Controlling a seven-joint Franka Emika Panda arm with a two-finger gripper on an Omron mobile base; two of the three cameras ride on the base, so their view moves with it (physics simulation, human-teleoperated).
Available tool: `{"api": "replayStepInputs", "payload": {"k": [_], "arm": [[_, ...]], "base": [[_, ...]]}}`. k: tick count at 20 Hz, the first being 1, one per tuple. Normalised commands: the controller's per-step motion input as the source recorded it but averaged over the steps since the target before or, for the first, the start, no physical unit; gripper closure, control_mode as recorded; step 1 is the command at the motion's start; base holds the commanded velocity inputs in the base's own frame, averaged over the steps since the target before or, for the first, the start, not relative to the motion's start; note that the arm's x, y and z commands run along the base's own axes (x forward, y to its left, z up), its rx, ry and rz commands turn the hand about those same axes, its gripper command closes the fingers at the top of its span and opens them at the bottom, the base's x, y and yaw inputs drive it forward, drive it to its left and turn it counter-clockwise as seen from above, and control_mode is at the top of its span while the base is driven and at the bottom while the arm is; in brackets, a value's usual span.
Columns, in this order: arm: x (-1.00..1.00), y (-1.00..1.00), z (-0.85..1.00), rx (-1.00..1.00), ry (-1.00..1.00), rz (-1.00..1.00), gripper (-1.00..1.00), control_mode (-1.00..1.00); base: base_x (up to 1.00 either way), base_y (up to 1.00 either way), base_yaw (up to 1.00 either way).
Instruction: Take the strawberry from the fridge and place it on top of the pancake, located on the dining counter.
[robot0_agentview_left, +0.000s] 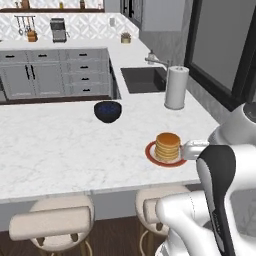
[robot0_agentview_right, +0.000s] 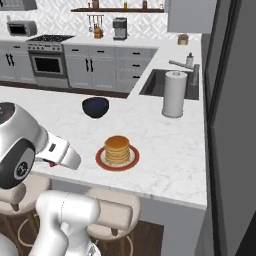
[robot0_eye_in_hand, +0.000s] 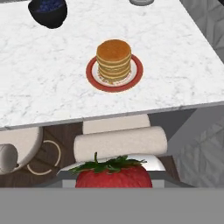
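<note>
One small bright red strawberry (robot0_eye_in_hand: 113, 176) with a green leafy cap sits at the bottom centre of my hand view, pinched between my nearly closed jaws; the grey fingers themselves show on either side of the fruit. In the right base view my gripper (robot0_agentview_right: 50, 163) shows at middle left, a speck of red under the white hand, short of the counter edge.

Leaf cap faces up toward the camera, so I judge the berry is held by its sides, which would let it drop tip-down onto a flat top.

Just beyond the berry, lower centre of the hand view: a round beige padded stool (robot0_eye_in_hand: 120, 142), below the counter lip. I am outside the counter, not yet over it.

Further out, upper centre: the stack of round tan-brown pancakes (robot0_eye_in_hand: 114, 58) on a white plate with a red rim (robot0_eye_in_hand: 93, 77), resting near the edge of the white marble-look dining counter with grey veining (robot0_eye_in_hand: 52, 87). Close to the rim, so the reach looks short.

Upper left: a dark blue-black bowl (robot0_eye_in_hand: 48, 13), well apart from the plate. In the left base view, upper right of centre, a white paper-towel roll (robot0_agentview_left: 176, 87) stands upright beside a dark sink (robot0_agentview_left: 142, 79).

Next, as I judge it: carry forward and up over the stack, then release.
</note>
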Motion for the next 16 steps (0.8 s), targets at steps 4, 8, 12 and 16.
{"api": "replayStepInputs", "payload": {"k": [4,8,12,16], "arm": [[0.0,0.0,0.0,0.0,0.0,0.0,1.0,1.0],[0.0,0.0,0.0,0.0,0.0,0.0,1.0,1.0],[0.39,0.0,0.02,0.0,-0.03,0.0,1.0,-1.0],[1.0,-0.24,0.1,0.0,-0.01,0.0,1.0,-1.0]], "base": [[0.58,-0.1,0.25],[0.19,-0.03,0.06],[0.0,0.0,0.0],[0.0,0.0,0.0]]}}
